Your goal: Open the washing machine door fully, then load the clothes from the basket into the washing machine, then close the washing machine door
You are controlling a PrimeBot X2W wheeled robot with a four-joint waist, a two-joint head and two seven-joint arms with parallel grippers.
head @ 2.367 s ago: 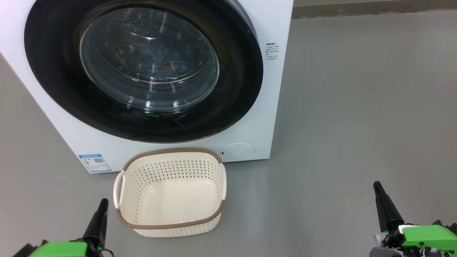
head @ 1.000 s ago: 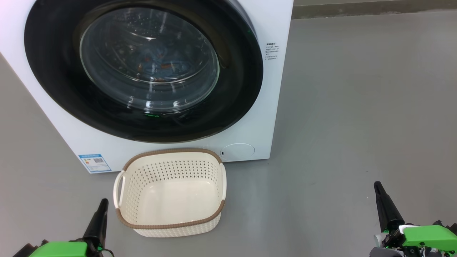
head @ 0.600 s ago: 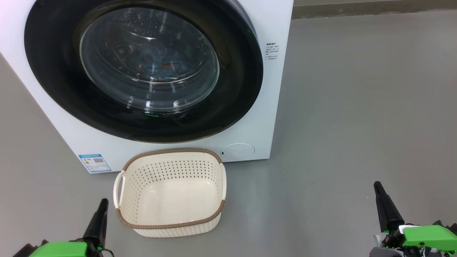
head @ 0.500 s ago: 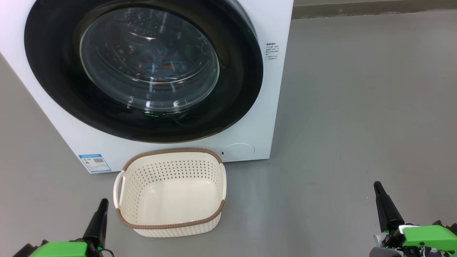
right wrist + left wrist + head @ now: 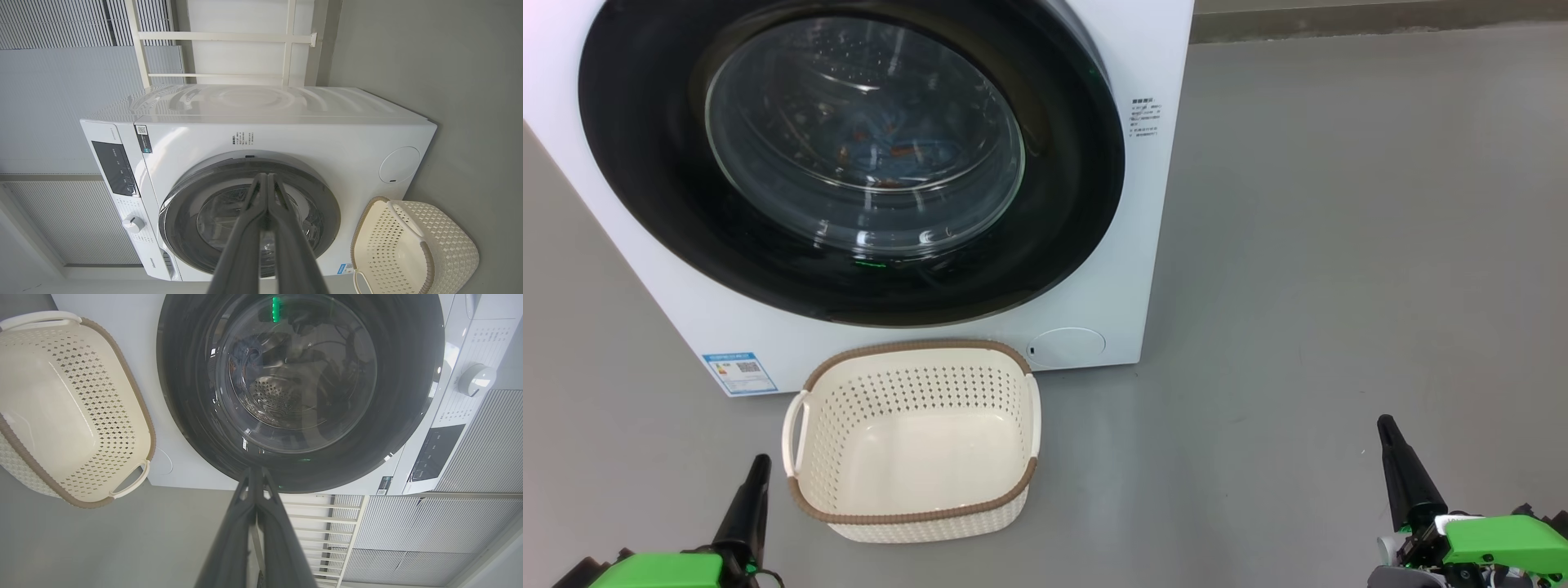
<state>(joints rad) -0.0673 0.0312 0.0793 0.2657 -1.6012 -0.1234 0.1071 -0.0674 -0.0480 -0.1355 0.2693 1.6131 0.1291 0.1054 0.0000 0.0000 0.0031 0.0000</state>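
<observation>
On the left gripper (image 5: 760,464) and right gripper (image 5: 1385,425) the dark tapered fingers are pressed together, empty. Just right of the left one the perforated, brown-rimmed cream basket (image 5: 915,384) is set. Beyond it the glossy round door (image 5: 637,147) is closed, and blue fabric (image 5: 882,155) is glimpsed behind bulging glass.

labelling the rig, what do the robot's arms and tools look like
Both the left tool and right tool have long, slim black fingers tapering to a point, on a bright green casing; white and grey parts sit beside the right one.
</observation>
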